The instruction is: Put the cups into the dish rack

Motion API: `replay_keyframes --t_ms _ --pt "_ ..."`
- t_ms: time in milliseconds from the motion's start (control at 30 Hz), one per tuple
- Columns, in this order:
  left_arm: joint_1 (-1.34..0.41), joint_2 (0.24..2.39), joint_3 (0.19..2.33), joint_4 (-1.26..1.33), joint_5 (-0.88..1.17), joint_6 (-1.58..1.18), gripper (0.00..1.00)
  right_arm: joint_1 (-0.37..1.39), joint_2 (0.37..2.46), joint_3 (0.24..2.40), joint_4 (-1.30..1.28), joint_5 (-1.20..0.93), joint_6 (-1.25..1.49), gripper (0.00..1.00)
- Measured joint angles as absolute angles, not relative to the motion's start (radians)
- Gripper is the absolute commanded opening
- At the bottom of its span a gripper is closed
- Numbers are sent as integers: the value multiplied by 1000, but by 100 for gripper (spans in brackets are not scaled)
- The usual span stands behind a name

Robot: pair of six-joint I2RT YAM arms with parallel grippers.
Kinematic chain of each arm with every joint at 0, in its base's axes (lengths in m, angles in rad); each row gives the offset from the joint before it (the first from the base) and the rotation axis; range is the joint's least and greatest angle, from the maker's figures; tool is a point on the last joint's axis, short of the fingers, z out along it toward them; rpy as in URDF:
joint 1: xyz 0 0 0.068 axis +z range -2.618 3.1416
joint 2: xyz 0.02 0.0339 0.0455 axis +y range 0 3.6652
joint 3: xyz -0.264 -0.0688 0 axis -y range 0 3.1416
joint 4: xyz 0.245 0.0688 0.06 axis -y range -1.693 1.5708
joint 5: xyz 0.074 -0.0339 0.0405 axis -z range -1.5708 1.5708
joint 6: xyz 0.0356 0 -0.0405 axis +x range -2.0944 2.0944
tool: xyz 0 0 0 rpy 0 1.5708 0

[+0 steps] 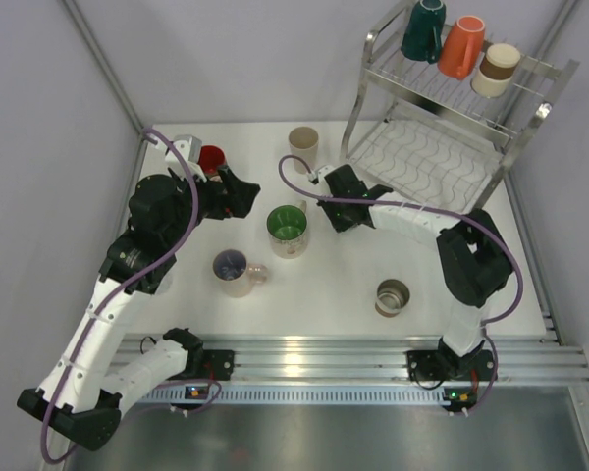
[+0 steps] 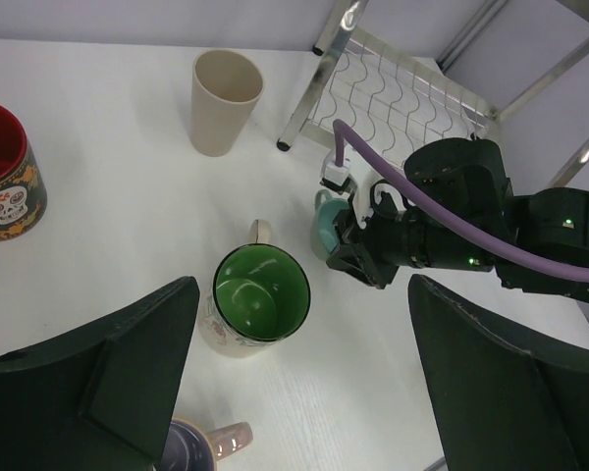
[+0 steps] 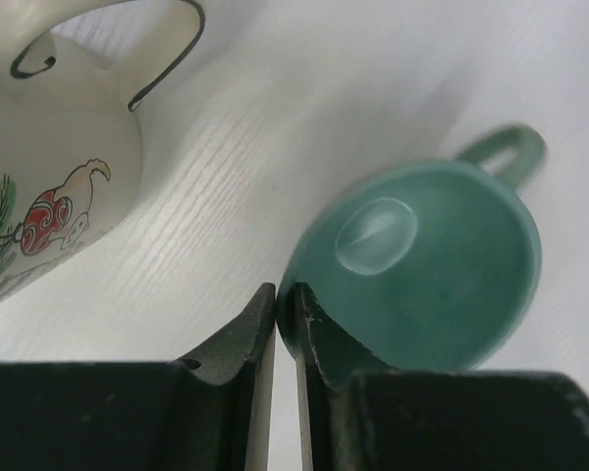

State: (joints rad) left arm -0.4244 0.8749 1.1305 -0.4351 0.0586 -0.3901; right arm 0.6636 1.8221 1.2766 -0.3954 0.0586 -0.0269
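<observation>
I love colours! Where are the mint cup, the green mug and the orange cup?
mint cup (image 3: 422,265), right wrist view, inside.
green mug (image 2: 260,292), left wrist view, inside.
orange cup (image 1: 460,46), top view, side.

rack (image 1: 422,162) top tier: three cups (image 1: 461,46) | table (image 1: 324,294): other cups (image 1: 288,231), left of rack

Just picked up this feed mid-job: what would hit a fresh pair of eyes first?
The right tool pinches the rim of a mint cup mid-table, beside the green mug. A teal cup, an orange cup and a white-and-brown cup already sit on the rack's top shelf. The left tool stands wide open, facing the green mug.
</observation>
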Motion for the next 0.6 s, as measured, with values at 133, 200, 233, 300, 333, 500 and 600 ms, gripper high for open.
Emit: replay_keyframes --t_ms 133,200,233,300,333,500,600 --pt "-424 875 1131 -435 59 -390 93 664 1824 1288 -390 73 -27 0" --pt "-424 875 1131 -435 59 -390 93 662 1822 1293 -395 76 -27 0" --pt "-424 875 1131 -435 59 -390 93 661 1821 1295 -401 75 -26 0" --pt "-424 875 1131 -435 61 -390 91 657 1818 1305 -419 68 -24 0" --pt "-424 875 1131 -435 62 -390 91 651 1813 1309 -427 57 -22 0" --pt "-424 875 1131 -435 75 -390 91 619 1729 1311 -461 -43 11 0" --pt "-424 875 1131 -435 86 -390 90 601 1666 1311 -464 -78 27 0"
